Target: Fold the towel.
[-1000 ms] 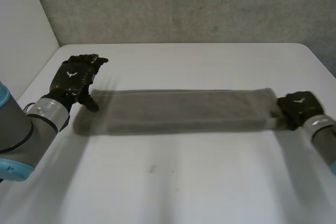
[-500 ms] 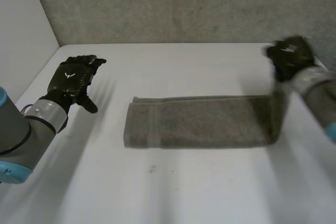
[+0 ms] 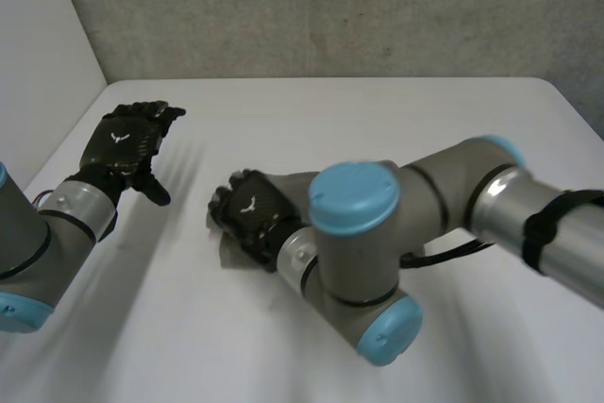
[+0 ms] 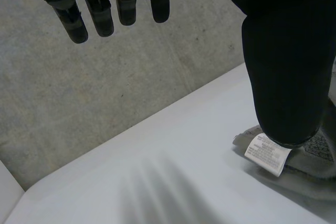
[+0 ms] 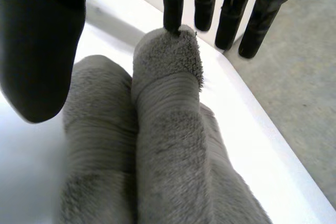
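Head view | right hand (image 3: 247, 217) uncurled, swung across onto towel (image 3: 230, 254) | left hand (image 3: 127, 139) spread

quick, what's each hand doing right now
Left hand: open, holding nothing.
Right hand: open, a fingertip touching the towel.

1. I'm seeing a rough grey wall (image 3: 330, 7) across the back, mottled like concrete.
2. On the left, a smooth white wall (image 3: 38, 54) meets it in a corner.
3. The white table (image 3: 396, 110) takes up the foreground, its far edge along the grey wall's foot.
4. Light's soft and even, and the shadows are blurry.
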`<state>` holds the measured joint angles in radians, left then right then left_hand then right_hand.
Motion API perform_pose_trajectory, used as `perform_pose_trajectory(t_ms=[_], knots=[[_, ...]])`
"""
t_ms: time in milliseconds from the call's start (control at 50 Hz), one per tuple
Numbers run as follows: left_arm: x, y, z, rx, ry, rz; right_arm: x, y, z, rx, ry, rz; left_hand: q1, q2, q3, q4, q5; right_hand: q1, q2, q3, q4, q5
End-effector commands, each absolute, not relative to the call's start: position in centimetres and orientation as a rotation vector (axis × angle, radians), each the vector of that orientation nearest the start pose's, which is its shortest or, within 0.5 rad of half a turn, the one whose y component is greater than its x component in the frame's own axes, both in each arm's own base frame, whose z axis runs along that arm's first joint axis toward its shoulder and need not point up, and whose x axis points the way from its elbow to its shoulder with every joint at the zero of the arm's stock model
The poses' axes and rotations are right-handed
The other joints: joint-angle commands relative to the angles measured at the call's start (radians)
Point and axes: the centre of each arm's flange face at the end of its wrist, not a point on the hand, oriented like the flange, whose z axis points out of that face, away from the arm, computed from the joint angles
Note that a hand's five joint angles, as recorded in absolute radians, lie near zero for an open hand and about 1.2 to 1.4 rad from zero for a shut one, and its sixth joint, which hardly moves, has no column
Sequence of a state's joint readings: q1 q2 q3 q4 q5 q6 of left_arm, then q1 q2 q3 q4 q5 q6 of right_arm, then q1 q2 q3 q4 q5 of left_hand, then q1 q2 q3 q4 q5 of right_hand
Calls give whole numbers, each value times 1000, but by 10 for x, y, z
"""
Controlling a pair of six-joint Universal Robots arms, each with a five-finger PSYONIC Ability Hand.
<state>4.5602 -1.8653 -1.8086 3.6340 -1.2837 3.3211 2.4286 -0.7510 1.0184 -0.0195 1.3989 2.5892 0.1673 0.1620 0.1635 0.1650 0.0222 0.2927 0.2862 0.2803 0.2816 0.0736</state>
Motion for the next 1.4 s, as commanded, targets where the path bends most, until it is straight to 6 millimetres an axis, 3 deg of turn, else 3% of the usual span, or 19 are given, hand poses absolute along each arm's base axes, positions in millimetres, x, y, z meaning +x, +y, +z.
perform_pose_trajectory(t_ms=[20, 160, 260, 380, 420, 500, 540, 740, 820, 860, 940, 1020, 1100, 1120, 1140, 1160, 1180, 1320, 1400], knots=[[-208, -311, 188, 726, 2298, -2301, 393, -220, 204, -1430, 1735, -1800, 8, 13, 12, 10, -21, -118, -112, -106, -107, -74], [-211, -309, 188, 740, 2298, -2304, 333, -244, 209, -1210, 1964, -1755, 7, 13, 11, 10, -22, -118, -112, -106, -107, -74], [-212, -308, 186, 748, 2307, -2300, 280, -259, 170, -1109, 2204, -1640, 7, 13, 11, 10, -22, -118, -112, -106, -107, -74], [-216, -306, 183, 765, 2317, -2295, 267, -260, 139, -1114, 2237, -1595, 7, 13, 11, 10, -22, -14, -7, -2, -3, 31], [-219, -303, 183, 781, 2319, -2296, 266, -264, 128, -1124, 2230, -1618, 7, 13, 11, 10, -22, 322, 328, 334, 333, 366], [-220, -302, 183, 785, 2322, -2296, 267, -271, 127, -1121, 2209, -1676, 7, 13, 11, 10, -22, 658, 665, 671, 669, 703], [-220, -302, 183, 783, 2321, -2295, 267, -279, 134, -1115, 2185, -1742, 7, 13, 11, 10, -22, 1102, 1109, 1115, 1113, 1147], [-219, -301, 194, 764, 2295, -2324, 292, -294, 186, -1215, 1969, -1984, 7, 13, 11, 10, -22, 1104, 1110, 1116, 1115, 1148], [-217, -300, 205, 754, 2257, -2357, 345, -262, 198, -1323, 1727, -1980, 7, 13, 11, 10, -22, 1104, 1110, 1116, 1115, 1148], [-216, -300, 212, 728, 2249, -2388, 392, -234, 201, -1396, 1554, -1941, 8, 13, 12, 10, -21, 1104, 1110, 1116, 1115, 1148], [-215, -300, 218, 675, 2266, -2425, 424, -208, 193, -1467, 1442, -1843, 11, 16, 15, 13, -18, 1104, 1110, 1116, 1115, 1148], [-214, -299, 222, 605, 2313, -2463, 448, -173, 156, -1596, 1439, -1608, 14, 19, 18, 16, -16, 1104, 1110, 1116, 1115, 1148], [-214, -298, 222, 591, 2333, -2470, 449, -172, 145, -1635, 1522, -1538, 17, 22, 21, 19, -13, 1104, 1110, 1116, 1115, 1148], [-214, -299, 222, 587, 2336, -2471, 446, -176, 145, -1631, 1586, -1535, 26, 31, 29, 28, -4, 701, 707, 713, 712, 745], [-214, -299, 222, 587, 2336, -2471, 446, -176, 145, -1631, 1587, -1535, 26, 31, 29, 28, -4, 697, 703, 709, 708, 741], [-216, -297, 222, 595, 2342, -2470, 442, -181, 152, -1607, 1647, -1562, 29, 34, 32, 31, -1, 43, 49, 55, 54, 87], [-218, -297, 223, 602, 2341, -2473, 436, -187, 161, -1553, 1702, -1596, 37, 43, 41, 40, 8, -118, -112, -106, -107, -74], [-230, -293, 228, 641, 2384, -2459, 394, -228, 217, -1002, 1848, -1653, 67, 72, 70, 69, 37, -118, -112, -106, -107, -74], [-247, -286, 216, 693, 2463, -2403, 385, -241, 216, -910, 1878, -1651, 73, 78, 76, 75, 43, -118, -112, -106, -107, -74]])
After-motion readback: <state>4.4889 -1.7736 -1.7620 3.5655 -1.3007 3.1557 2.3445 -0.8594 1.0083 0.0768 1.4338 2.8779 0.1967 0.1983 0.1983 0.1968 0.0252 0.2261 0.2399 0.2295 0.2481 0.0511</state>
